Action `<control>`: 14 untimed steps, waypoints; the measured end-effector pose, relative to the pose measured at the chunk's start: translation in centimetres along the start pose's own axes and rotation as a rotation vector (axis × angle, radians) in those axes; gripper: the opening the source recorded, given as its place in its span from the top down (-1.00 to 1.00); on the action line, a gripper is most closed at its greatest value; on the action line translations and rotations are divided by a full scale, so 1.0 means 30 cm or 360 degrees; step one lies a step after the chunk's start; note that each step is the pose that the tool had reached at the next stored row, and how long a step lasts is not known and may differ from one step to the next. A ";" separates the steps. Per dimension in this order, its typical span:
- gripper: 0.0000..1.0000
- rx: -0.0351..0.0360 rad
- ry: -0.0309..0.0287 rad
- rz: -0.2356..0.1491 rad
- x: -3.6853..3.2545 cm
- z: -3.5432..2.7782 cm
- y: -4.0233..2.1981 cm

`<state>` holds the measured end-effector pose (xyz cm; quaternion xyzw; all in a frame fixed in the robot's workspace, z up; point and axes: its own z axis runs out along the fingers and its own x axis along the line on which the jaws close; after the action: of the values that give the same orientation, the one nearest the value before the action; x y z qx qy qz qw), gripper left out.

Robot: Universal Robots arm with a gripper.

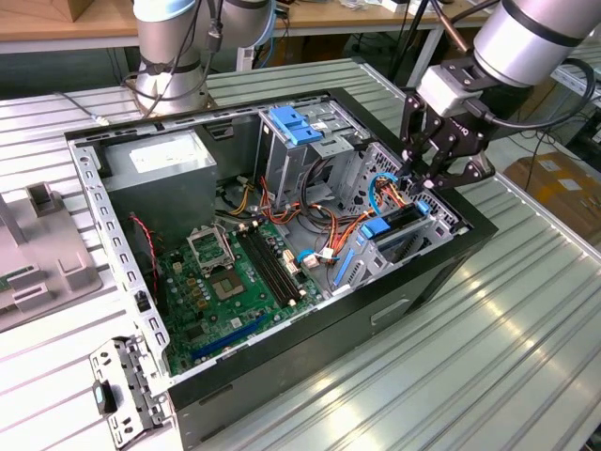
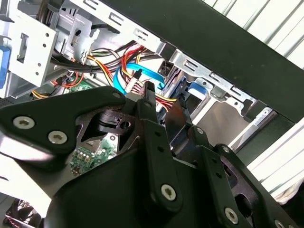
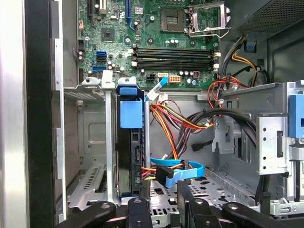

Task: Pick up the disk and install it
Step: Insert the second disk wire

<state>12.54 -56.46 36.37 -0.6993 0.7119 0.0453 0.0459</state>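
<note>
Hovering at 3 o'clock of the case (image 1: 310,376) in the exterior view, the gripper (image 1: 424,193) has its fingers (image 3: 145,192) partly apart, holding nothing. The disk (image 3: 130,156) stands on edge in its bay just beside them. Any seating push probably wants to run straight along the rails, clear of the cables (image 3: 175,123).

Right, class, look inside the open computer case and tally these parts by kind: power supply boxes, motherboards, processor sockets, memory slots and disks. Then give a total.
Power supply box: 1
Motherboard: 1
Processor socket: 1
Memory slots: 4
Disk, standing on edge in its bay: 1
Total: 8
</note>
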 end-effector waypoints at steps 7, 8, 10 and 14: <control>0.28 0.0000 -0.00022 0.0000 -0.002 0.000 0.010; 0.28 0.0000 -0.00025 0.0000 -0.003 0.000 0.012; 0.28 0.0000 -0.00032 0.0000 -0.005 0.001 0.016; 0.28 0.0000 -0.00038 -0.0001 -0.013 0.002 0.022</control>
<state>11.90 -56.05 36.37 -0.6995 0.7117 0.0461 0.0467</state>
